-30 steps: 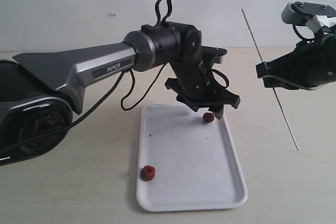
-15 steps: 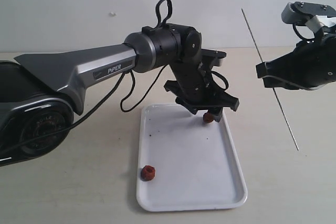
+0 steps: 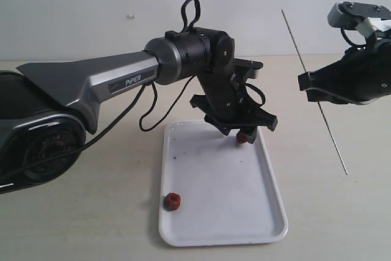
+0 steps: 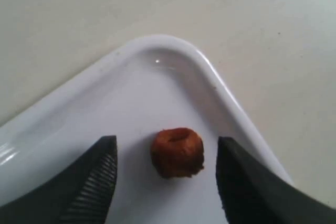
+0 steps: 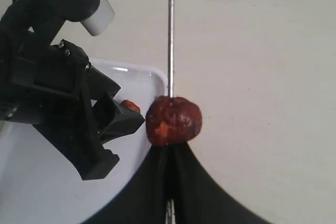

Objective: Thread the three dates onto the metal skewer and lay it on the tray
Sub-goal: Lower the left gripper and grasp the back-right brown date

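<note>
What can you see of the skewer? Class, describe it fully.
The skewer is a very thin, straight, grey rod, metal by its look. The shut right gripper grips it near the middle, so it hangs tilted in the air to the right of the tray, apart from it. In the right wrist view one wrinkled reddish-brown date sits on it, seemingly threaded, right against the gripper.

A tray (image 3: 214, 224) is lying on the table (image 3: 91, 224), in the middle. The first date (image 3: 242, 138) is sitting in the tray's far right corner, between the two fingers of the left gripper (image 3: 242, 131), touching neither. A second date (image 3: 172, 201) is lying by the tray's near left edge. To the right of the tray, the right gripper (image 3: 303, 82) is holding a skewer (image 3: 332, 139) slanting above the table. A third date (image 5: 174, 120) is sitting on the skewer, right against that gripper's tips.
</note>
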Action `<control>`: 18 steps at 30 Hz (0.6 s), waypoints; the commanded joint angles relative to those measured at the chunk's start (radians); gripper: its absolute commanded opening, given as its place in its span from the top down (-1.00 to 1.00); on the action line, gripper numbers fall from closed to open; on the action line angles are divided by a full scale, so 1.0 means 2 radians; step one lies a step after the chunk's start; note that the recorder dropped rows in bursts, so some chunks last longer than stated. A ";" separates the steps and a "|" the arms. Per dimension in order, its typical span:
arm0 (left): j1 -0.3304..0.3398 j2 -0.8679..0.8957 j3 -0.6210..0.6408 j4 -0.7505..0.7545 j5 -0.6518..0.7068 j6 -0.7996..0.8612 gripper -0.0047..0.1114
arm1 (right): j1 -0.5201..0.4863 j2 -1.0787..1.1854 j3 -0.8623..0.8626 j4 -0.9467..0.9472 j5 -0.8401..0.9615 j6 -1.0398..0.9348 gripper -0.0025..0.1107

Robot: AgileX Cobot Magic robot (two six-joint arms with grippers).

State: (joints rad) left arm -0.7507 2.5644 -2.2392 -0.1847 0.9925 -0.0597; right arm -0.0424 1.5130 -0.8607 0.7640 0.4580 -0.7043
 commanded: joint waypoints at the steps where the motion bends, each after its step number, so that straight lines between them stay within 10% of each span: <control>1: -0.003 -0.002 -0.002 -0.005 0.006 -0.004 -0.03 | -0.002 -0.005 -0.001 0.002 -0.006 -0.005 0.96; 18: -0.005 0.013 -0.002 -0.007 0.001 -0.017 -0.03 | -0.002 -0.005 -0.001 0.007 -0.006 -0.005 0.96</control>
State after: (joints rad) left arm -0.7543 2.5792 -2.2431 -0.1930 0.9876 -0.0860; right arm -0.0424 1.5130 -0.8607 0.7704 0.4539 -0.7060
